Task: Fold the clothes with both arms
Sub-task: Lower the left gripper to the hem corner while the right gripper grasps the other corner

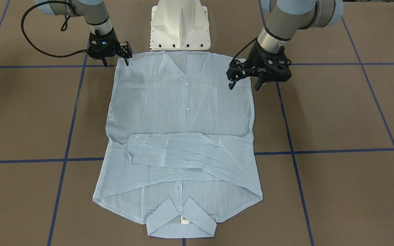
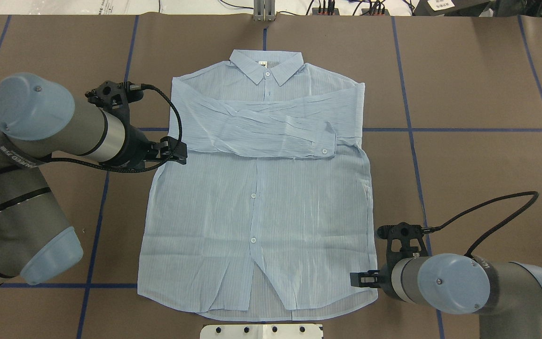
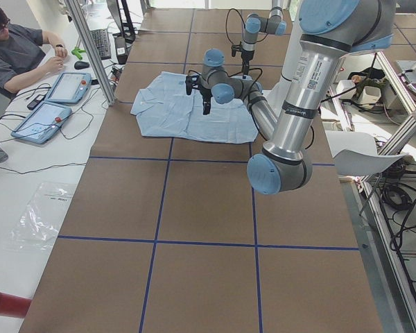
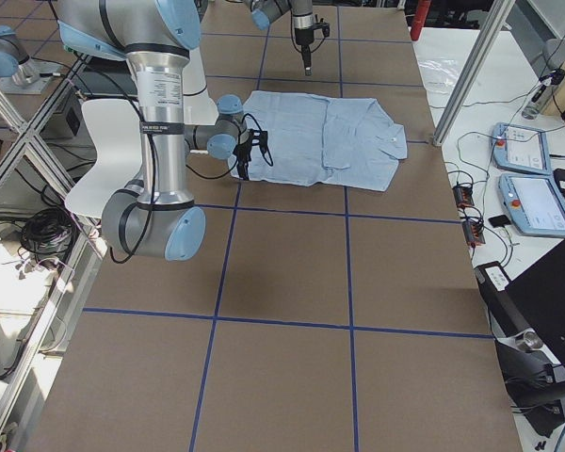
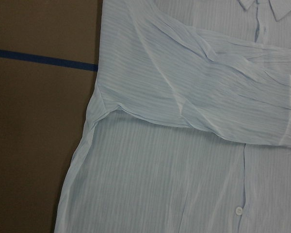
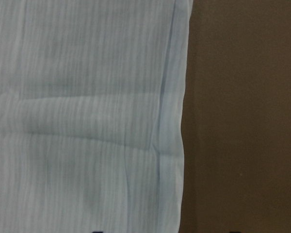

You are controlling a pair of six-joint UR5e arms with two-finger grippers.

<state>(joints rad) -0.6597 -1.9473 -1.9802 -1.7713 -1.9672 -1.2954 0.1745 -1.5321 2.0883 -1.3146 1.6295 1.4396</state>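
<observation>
Overhead exterior: the shirt [image 2: 257, 202] lies flat at the centre of the table [image 2: 464, 94], buttons up, collar at 12 o'clock, both sleeves crossed over the chest. The left gripper [image 1: 244, 86] hangs at the shirt's 9 o'clock edge, fingers wide, empty. The right gripper [image 1: 116, 63] is at the 5 o'clock hem corner, fingers wide, empty.
</observation>
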